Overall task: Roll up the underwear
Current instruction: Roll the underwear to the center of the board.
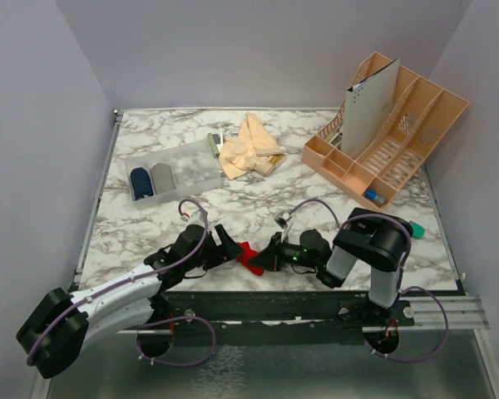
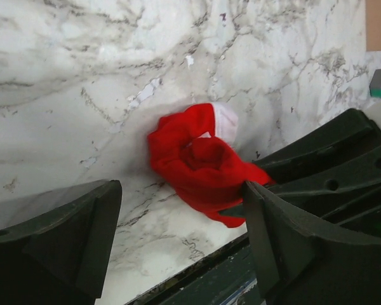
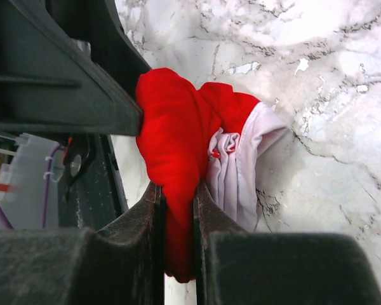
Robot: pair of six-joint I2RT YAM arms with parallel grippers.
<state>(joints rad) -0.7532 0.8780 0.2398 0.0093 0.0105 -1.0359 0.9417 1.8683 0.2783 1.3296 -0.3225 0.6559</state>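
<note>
My right gripper [image 3: 178, 203] pinches the bunched, bright red cloth underwear [image 3: 171, 127]. My left gripper [image 2: 181, 219] gapes wide near it.

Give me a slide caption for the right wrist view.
Right gripper pinching a fold of the red underwear on the marble table.

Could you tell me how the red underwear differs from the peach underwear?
The red underwear is bright red with white trim; the peach underwear is plain beige. The red one is bunched small, the peach one spread loose. The right gripper pinches the red one near the front edge; the peach one lies untouched farther back. Both are soft cloth on the marble table.
</note>
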